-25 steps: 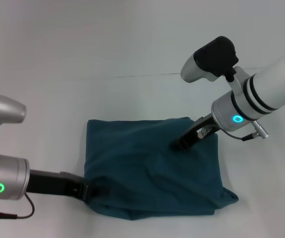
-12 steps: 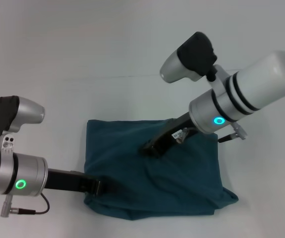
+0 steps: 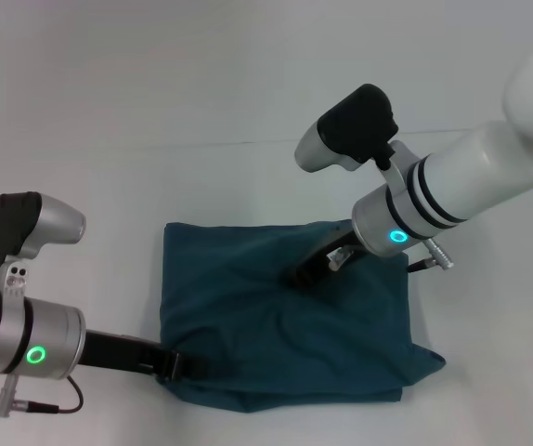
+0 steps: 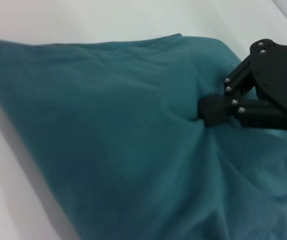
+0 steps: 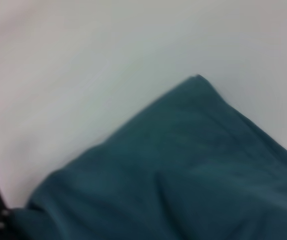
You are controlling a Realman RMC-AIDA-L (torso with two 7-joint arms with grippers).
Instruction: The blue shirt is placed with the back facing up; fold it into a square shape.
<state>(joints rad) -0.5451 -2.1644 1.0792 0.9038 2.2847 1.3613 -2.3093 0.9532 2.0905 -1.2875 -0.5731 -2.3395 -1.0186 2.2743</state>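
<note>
Fabric of the blue shirt [image 3: 285, 316], lying roughly squared on the white tabletop [image 3: 155, 111], is looking soft and floppy, so edges suit gripping, with the right tool [image 3: 304, 277] pressing its middle and the left tool [image 3: 175, 364] at its near-left corner, the left gripper shut, the right one's grip state indiscernible.

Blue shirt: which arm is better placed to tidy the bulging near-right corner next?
Probably right. The right gripper rests mid-shirt on the blue shirt, nearer that corner; the left gripper sits at the near-left edge.
</note>
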